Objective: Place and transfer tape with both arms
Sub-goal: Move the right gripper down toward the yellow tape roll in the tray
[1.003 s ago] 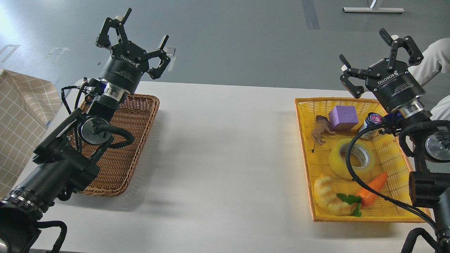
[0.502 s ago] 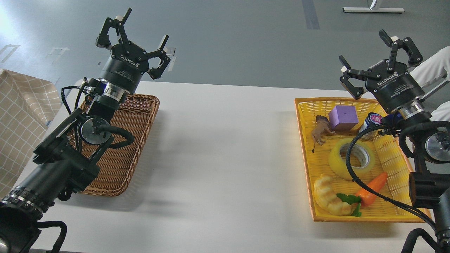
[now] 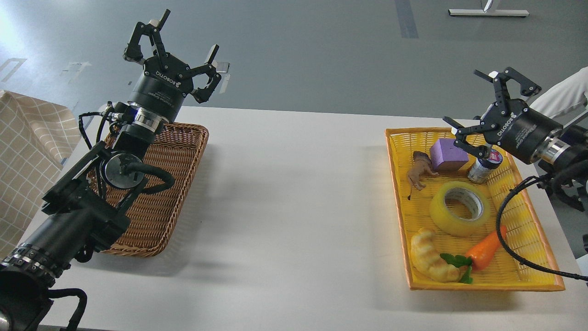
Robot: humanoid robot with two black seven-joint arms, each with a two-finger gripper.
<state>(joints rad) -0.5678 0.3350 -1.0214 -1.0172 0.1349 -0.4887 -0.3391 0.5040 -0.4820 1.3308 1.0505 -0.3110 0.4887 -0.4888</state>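
Nearest to us, on the right of the white counter (image 3: 294, 207), the yellow basket (image 3: 487, 282) is holding a croissant toy (image 3: 429, 257) and a toy carrot (image 3: 488, 246) at its near end, and just behind them the tape (image 3: 459, 208) is lying flat with its core facing up, touched by nothing. A black cable (image 3: 505, 239) from our right arm is hanging over the carrot and close to the roll. Further back in the same basket a toy animal (image 3: 419, 170), a purple block (image 3: 448, 154) and a small can (image 3: 483, 165) are standing near each other. Our right end effector (image 3: 489, 110) is hovering over that far end with its fingers spread wide and gripping nothing, above the block and the can, not above the roll. On the left side, our left end effector (image 3: 172, 59) is raised beyond the brown wicker basket (image 3: 161, 193), also wide open and without any load. We think the picking is not yet started. The risk we are seeing: if the right arm is descending from where it is, the fingers can knock the can or the block, and the loose cable can drag the carrot or push the roll. The smooth roll can also slip from a poor grip on its wall.
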